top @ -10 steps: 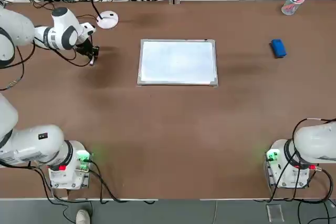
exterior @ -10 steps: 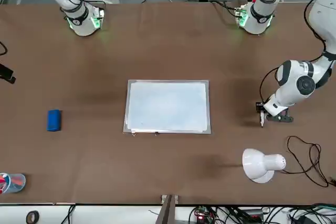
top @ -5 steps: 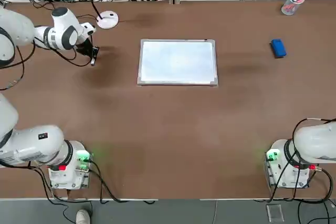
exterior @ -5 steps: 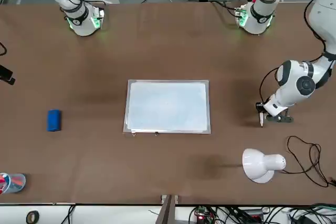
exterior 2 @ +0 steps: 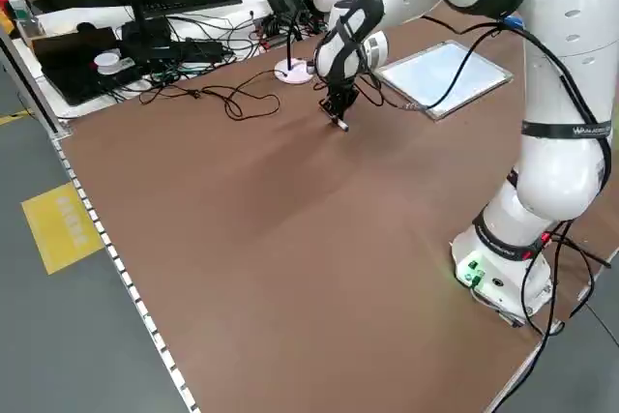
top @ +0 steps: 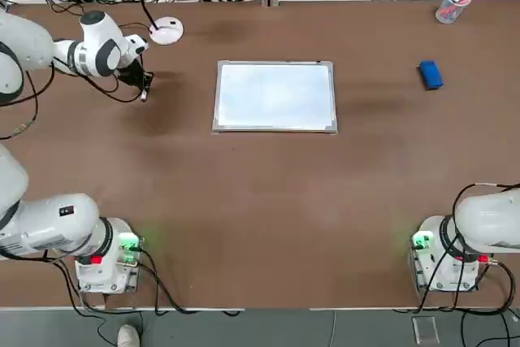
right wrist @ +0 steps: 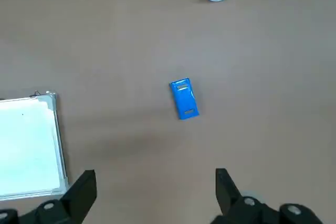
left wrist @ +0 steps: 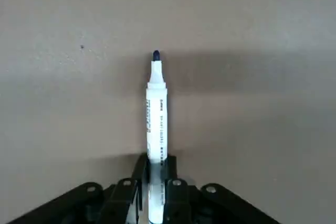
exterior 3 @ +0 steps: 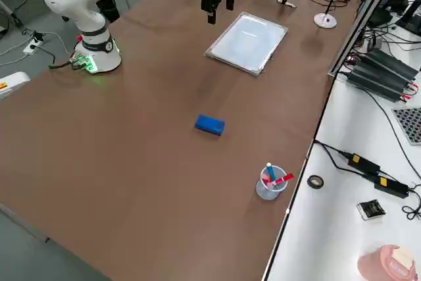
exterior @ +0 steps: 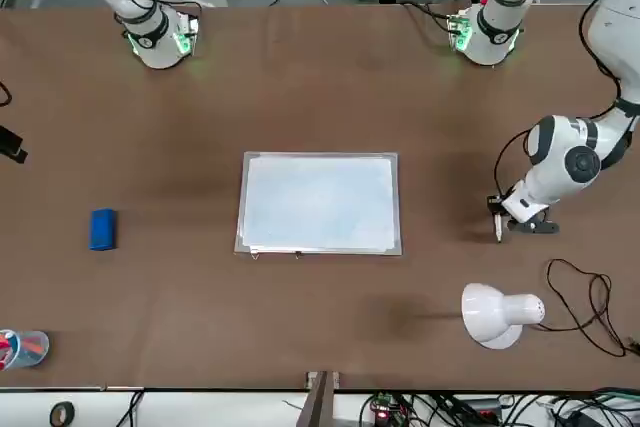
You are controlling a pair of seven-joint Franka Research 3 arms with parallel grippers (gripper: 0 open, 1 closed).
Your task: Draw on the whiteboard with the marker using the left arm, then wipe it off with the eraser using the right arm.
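Brown table (top: 284, 201); left gripper (left wrist: 157, 177) grips marker (left wrist: 157, 114) (uncapped)

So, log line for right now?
left gripper: shut on marker, left of whiteboard | right gripper: open, empty | whiteboard: blank | eraser: on table, right of whiteboard

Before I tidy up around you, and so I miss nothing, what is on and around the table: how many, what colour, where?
whiteboard: one, white with grey frame, middle of table
marker: one, white with dark tip, in left gripper
eraser: one, blue, right of whiteboard
cup of pens: one, clear, far right of table
lamp: one, white, far left of table
tape roll: one, black, white surface beyond table
cables: several, black, beyond table
left gripper: one, black, far left, shut on marker
right gripper: one, black, right side, open
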